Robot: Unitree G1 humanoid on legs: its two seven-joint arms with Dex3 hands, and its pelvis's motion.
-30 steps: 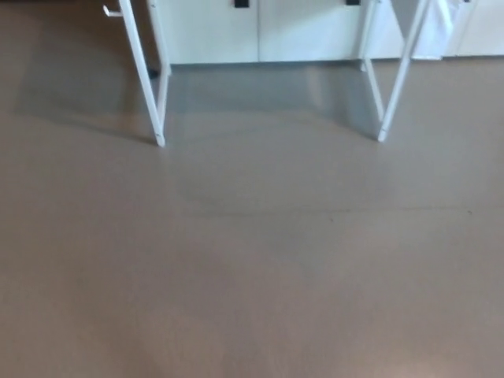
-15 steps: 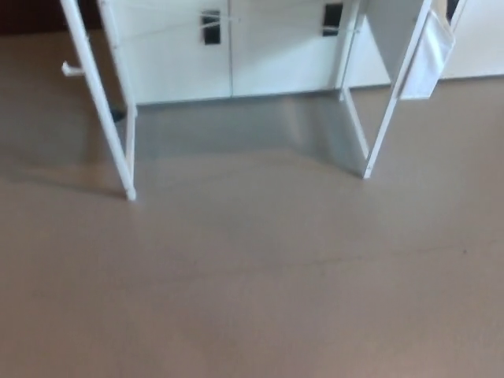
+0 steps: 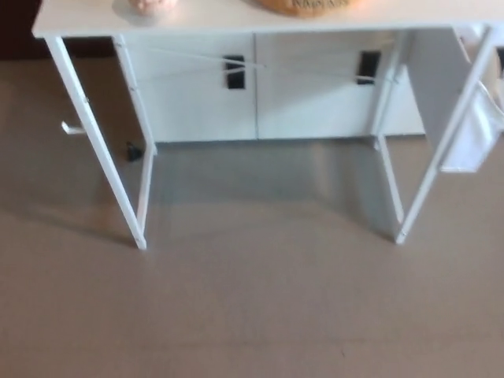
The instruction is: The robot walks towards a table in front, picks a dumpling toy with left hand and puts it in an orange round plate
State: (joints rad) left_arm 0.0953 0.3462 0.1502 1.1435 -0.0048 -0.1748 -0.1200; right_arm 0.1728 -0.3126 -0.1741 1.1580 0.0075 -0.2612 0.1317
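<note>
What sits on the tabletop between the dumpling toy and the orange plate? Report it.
Nothing visible. The dumpling toy lies at the table's left end, the orange plate further right, bare white top between them. Both are cut off by the picture's upper edge.

No readable text, labels or numbers anywhere. The orange plate (image 3: 305, 6) on the far table (image 3: 220, 17) shows faint marks, too blurred to read.

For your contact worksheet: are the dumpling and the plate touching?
Apart. The head view shows bare tabletop between the dumpling and the plate.
</note>
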